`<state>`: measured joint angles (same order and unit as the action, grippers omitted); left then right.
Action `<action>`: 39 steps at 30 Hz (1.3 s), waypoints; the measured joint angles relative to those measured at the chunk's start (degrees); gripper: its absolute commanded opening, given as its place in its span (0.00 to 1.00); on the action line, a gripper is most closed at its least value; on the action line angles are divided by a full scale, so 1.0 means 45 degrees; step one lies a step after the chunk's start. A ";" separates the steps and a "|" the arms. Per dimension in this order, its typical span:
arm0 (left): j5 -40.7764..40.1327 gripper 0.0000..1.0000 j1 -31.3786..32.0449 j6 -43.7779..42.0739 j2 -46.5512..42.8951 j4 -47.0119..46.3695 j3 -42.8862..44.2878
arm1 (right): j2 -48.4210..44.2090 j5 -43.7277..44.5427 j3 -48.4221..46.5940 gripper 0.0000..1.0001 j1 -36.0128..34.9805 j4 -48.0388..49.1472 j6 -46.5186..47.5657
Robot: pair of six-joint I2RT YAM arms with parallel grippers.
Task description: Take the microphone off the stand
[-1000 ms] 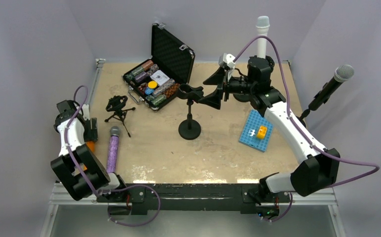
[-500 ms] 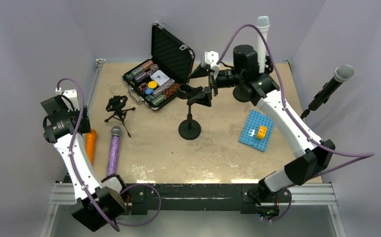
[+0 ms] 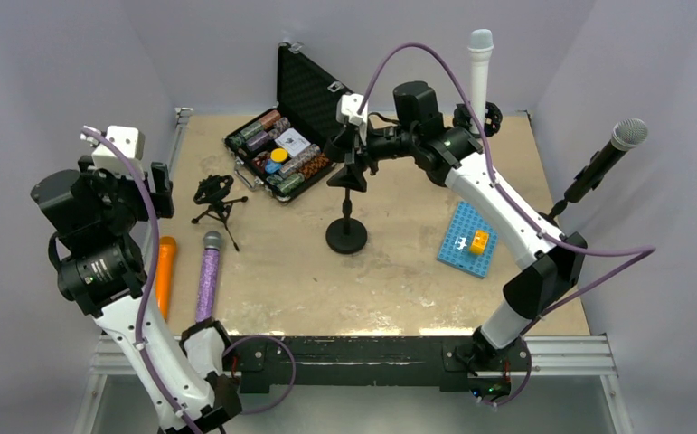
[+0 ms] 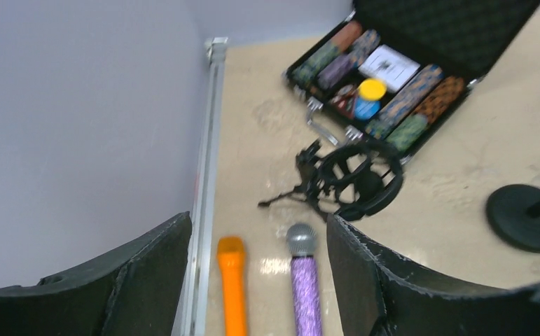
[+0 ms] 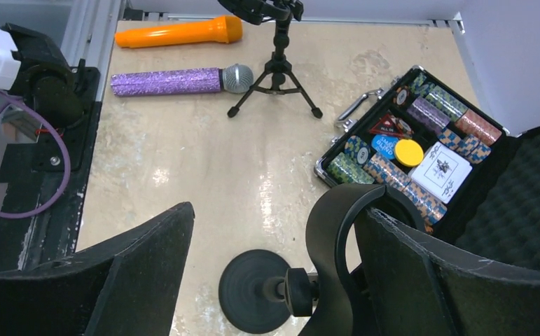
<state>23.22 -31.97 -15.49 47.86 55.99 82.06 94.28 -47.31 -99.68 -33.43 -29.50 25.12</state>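
Observation:
A white microphone (image 3: 480,63) stands upright in a stand at the back. A black microphone (image 3: 602,163) with a silver head sits tilted in a stand at the right wall. A purple microphone (image 3: 207,276) and an orange microphone (image 3: 164,276) lie flat on the table at the left. My right gripper (image 3: 349,161) is open around the empty clip (image 5: 326,231) of the round-base stand (image 3: 346,237); the clip sits against one finger. My left gripper (image 3: 156,185) hangs open and empty high above the purple microphone (image 4: 305,280) and the orange microphone (image 4: 232,280).
A small tripod stand (image 3: 216,197) with an empty shock mount stands beside the two lying microphones. An open black case (image 3: 290,145) of chips sits at the back. A blue plate (image 3: 466,240) with a yellow brick lies at centre right.
My right gripper has swung left from beside the round-base stand's clip to around it, its jaws narrowing a little. My left arm has risen from table level near the orange microphone.

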 measured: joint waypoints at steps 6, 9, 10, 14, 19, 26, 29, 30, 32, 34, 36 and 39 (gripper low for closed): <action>0.2472 0.74 0.0189 0.0330 0.0913 -0.0491 0.1423 | -0.0141 0.0602 -0.0039 0.64 -0.0272 -0.0442 0.0257; 0.3483 0.74 0.0345 0.0325 0.0981 -0.0471 0.1423 | -0.0306 0.0840 -0.0039 0.67 -0.0461 -0.0903 0.0505; 0.3852 0.74 0.0442 0.0311 0.0976 -0.0442 0.1423 | -0.0389 0.0962 -0.0039 0.71 -0.0549 -0.1132 0.0622; 0.5178 0.74 0.1195 0.0010 0.0831 -0.0107 0.1438 | -0.0612 0.1423 -0.0491 0.76 -0.0947 -0.2579 0.0996; 0.6329 0.74 0.1851 0.0228 0.0792 -0.0223 0.1749 | -0.0729 0.2035 -0.2074 0.80 -0.1175 -0.3891 0.1054; 0.6810 0.74 0.2565 0.1443 0.1909 -0.1049 0.2807 | -0.1229 0.2569 -0.2210 0.93 -0.1151 -0.3910 0.1103; 0.6771 0.74 0.3050 0.1540 0.2778 -0.0806 0.3789 | -0.0704 0.2637 -0.2205 0.93 -0.1151 -0.3721 0.1093; 0.6751 0.74 0.3143 0.1545 0.3050 -0.0767 0.4056 | -0.0432 0.2637 -0.2205 0.93 -0.1151 -0.3619 0.1088; 0.6649 0.74 0.3235 0.1535 0.3575 -0.0311 0.4386 | 0.0636 0.2637 -0.2205 0.91 -0.1151 -0.3390 0.0937; 0.6664 0.74 0.3288 0.1491 0.3633 -0.0160 0.4439 | 0.0903 0.2657 -0.2239 0.89 -0.1151 -0.3395 0.0816; 0.6747 0.74 0.3468 0.1409 0.3667 -0.0058 0.4473 | 0.1302 0.2837 -0.2370 0.86 -0.1156 -0.3356 0.0622; 0.7179 0.73 0.3925 0.1307 0.3599 -0.0165 0.4337 | 0.1569 0.3215 -0.2414 0.74 -0.1151 -0.3429 0.0665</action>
<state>55.53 -14.31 -9.61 64.05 55.24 101.58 101.34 -32.84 -110.54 -38.61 -44.93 28.12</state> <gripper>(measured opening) 0.739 0.848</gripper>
